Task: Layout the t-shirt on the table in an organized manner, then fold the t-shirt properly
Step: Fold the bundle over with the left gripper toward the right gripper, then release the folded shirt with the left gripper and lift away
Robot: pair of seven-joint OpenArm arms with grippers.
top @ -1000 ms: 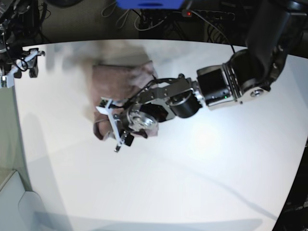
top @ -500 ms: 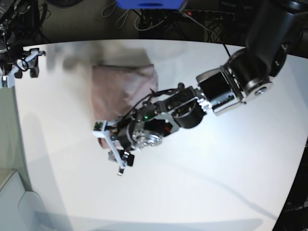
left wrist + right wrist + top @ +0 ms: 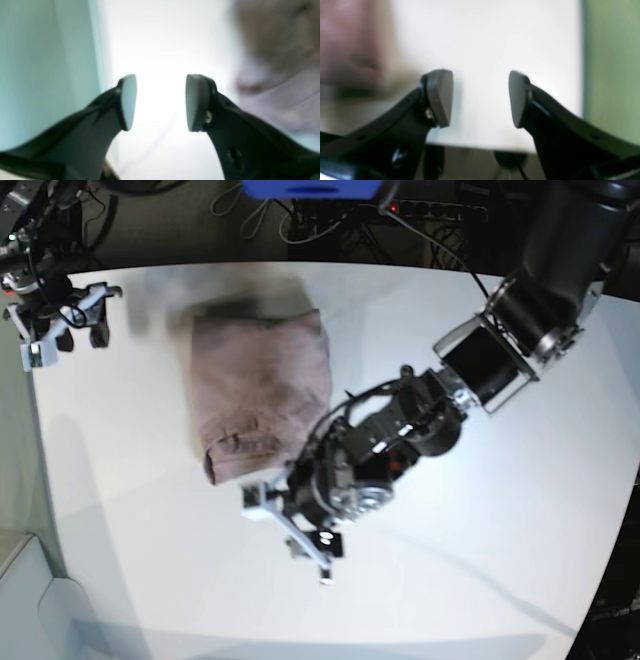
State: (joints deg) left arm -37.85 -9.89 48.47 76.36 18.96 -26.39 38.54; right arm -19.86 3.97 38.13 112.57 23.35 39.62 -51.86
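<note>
Bright, even light from overhead across the white table (image 3: 480,580), with a soft glare patch near the middle. Long faint grey shadows stretching over the near part of the tabletop, dark murk beyond the far edge. Strong fisheye bending in the base view, table rim curved and corners squeezed. Slight smear around the moving left gripper near the t-shirt's near edge. Both wrist views washed out: tabletop blown to near pure white, background soft and out of focus, cloth only a pinkish-brown blur. Sharpest on the left gripper (image 3: 161,102) and right gripper (image 3: 480,98) pads, dark arms beneath in silhouette.
</note>
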